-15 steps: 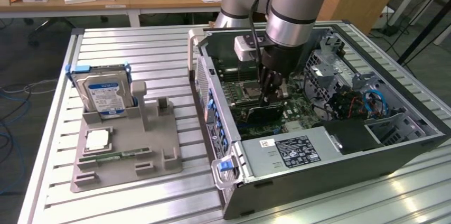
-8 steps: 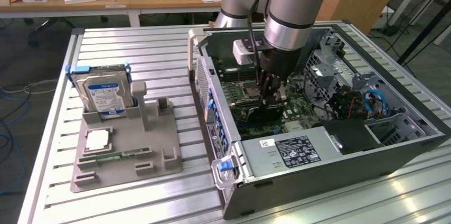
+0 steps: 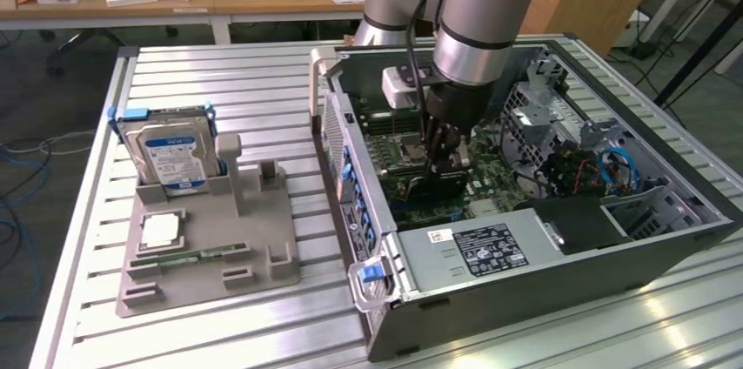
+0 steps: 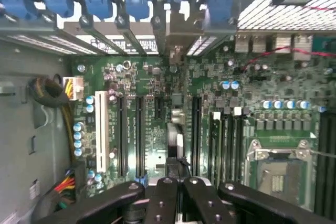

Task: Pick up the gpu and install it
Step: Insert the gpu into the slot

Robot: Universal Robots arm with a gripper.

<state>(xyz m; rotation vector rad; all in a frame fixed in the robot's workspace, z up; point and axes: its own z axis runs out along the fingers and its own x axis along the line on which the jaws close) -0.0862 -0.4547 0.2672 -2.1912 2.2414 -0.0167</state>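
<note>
Wrist view: the black gripper (image 4: 176, 192) is clamped on the gpu, a thin dark card seen edge-on (image 4: 176, 140), held above a slot of the green motherboard (image 4: 152, 103); any tilt or sideways offset could, I judge, jam its edge against the slot.

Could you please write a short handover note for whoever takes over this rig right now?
Gripper: shut, lowered inside the open PC case, just above the motherboard.
The gpu: off the grey holder, standing edge-on directly under the fingertips among the expansion slots, its bracket end toward the case's rear slot openings.
Done: pickup and carry into the case.
Left: confirm seating; the pictures do not show whether the card is fully in its slot or whether the fingers pinch it.
The hard drive and memory stick sit on the holder.
</note>
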